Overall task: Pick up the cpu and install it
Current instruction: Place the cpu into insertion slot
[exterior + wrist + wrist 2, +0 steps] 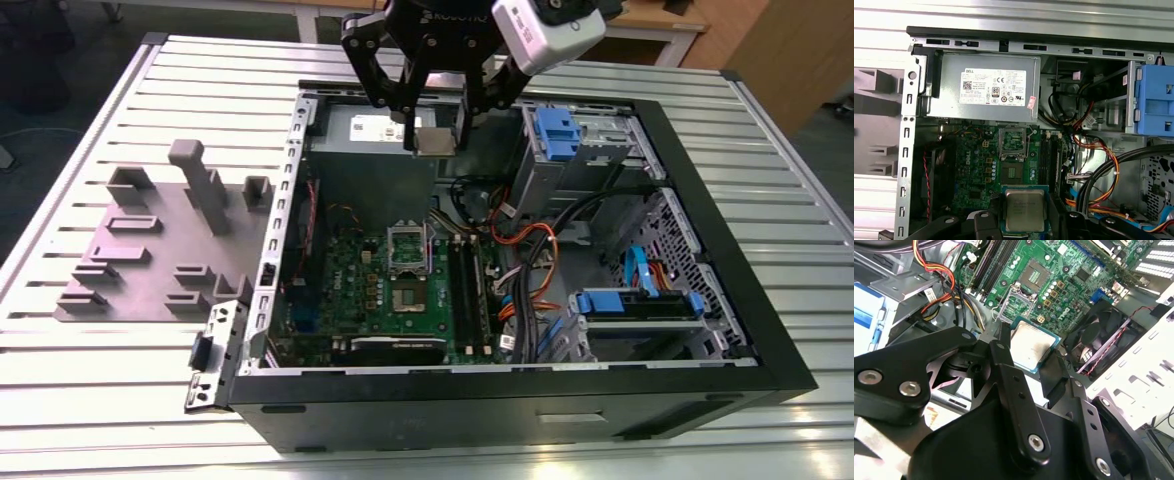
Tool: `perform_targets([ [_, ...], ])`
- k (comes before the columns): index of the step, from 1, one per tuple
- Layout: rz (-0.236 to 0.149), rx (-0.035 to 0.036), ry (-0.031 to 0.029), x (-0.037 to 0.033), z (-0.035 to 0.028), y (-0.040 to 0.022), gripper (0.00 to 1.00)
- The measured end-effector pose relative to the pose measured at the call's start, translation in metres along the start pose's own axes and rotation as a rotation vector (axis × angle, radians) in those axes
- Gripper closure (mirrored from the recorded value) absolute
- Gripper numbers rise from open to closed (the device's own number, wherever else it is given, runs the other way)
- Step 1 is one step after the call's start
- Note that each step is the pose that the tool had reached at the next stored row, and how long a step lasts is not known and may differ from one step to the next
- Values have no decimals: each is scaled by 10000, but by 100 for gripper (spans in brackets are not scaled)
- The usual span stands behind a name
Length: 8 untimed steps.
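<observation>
The fingers (pixel 400 100) pinch the cpu (pixel 433 141) by its edges above the open computer case (pixel 534 400), so a clean install calls for a level chip squared to the socket (pixel 407 245).

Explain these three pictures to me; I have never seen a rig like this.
The black claw is a robot arm's hand. The exterior view comes from a camera standing apart; both wrist views come from cameras riding on the arm. On a slatted metal table lies an open computer case, with a grey plastic fixture beside it. Inside is a green board with an open socket. The hand is shut on the cpu, a small silvery square chip, held above the case, not yet in the socket.
</observation>
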<state>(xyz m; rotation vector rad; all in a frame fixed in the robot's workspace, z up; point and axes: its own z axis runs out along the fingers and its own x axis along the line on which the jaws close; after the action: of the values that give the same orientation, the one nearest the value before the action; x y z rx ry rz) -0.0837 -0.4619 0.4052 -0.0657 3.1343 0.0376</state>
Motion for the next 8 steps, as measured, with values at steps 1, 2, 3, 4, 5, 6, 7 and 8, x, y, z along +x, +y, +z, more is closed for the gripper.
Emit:
perform_targets([
  [1, -6, 0, 0, 0, 0, 0, 53],
  [2, -12, 0, 0, 0, 0, 0, 53],
  [3, -18, 0, 0, 0, 0, 0, 53],
  [4, -24, 1, 1, 0, 0, 0, 53],
  [5, -30, 0, 1, 0, 0, 0, 53],
  [6, -36, 0, 0, 0, 0, 0, 53],
  [7, -42, 0, 1, 0, 0, 0, 53],
  [8, -49, 0, 1, 0, 0, 0, 53],
])
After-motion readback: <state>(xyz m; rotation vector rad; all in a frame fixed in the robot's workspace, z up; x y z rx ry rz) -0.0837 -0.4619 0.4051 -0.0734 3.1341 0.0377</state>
